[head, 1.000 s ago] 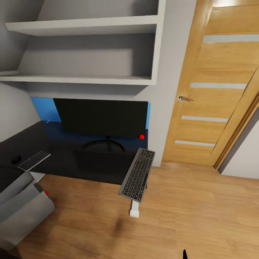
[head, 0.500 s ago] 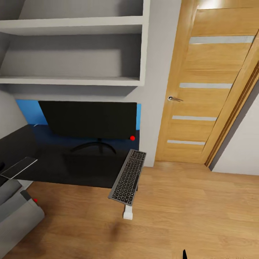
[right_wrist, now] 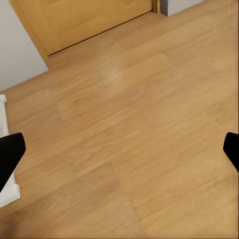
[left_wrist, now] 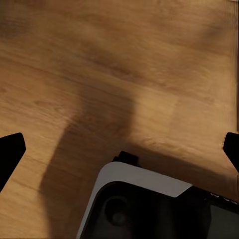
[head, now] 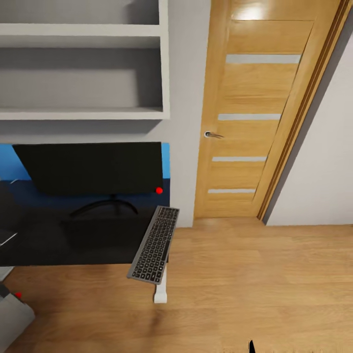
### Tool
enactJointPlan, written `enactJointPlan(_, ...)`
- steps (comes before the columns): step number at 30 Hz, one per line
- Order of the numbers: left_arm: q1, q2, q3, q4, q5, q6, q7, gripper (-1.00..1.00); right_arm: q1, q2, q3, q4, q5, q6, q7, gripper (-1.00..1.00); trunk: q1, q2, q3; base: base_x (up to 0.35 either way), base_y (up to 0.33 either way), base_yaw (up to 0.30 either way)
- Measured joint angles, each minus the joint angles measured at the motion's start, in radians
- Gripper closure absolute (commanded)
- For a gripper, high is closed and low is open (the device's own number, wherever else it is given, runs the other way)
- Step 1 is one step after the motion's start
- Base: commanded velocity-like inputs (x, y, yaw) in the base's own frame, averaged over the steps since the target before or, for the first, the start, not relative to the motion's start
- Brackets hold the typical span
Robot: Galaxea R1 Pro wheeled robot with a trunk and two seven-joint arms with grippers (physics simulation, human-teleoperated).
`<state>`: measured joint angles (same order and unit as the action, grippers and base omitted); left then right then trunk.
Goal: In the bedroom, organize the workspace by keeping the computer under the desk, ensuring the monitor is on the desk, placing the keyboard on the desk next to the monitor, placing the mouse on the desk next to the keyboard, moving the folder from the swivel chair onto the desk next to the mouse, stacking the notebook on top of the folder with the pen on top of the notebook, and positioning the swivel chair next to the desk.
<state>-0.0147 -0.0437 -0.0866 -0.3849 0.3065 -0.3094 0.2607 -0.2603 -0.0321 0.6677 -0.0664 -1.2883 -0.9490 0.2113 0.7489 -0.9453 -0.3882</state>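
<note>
The wide black monitor (head: pixel 93 169) stands on its thin stand at the back of the black desk (head: pixel 73 235). The slim keyboard (head: pixel 154 245) lies lengthwise along the desk's right end, its near part sticking out past the front edge. A corner of the light grey computer (head: pixel 12 318) shows on the floor below the desk's left part. In the left wrist view my left gripper (left_wrist: pixel 119 149) is open over the computer's corner and the wooden floor, with nothing between its fingers. My right gripper (right_wrist: pixel 119 149) is open too, above the floor near the desk's white leg (right_wrist: pixel 6 191).
A wooden door (head: pixel 250 122) with a metal handle stands right of the desk. Grey wall shelves (head: pixel 83 113) hang above the monitor, and a blue wall panel (head: pixel 165 159) shows behind it. The desk's white leg (head: pixel 161 287) stands under the keyboard. Wooden floor (head: pixel 255 284) spreads to the right.
The head view has swung to the right, so desk, monitor and keyboard sit further left in the picture. The things themselves have not moved.
</note>
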Motion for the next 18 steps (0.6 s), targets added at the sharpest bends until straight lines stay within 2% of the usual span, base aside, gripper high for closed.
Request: enactJointPlan(18, 0.001, -0.001, 0.000, 0.000, -0.001, 0.000, 0.000, -1.00, 0.000, -0.003, -0.003, 0.001, 0.000, 0.002, -0.001, -1.00, 0.000, 0.000, 0.008, 0.000, 0.000, -0.284)
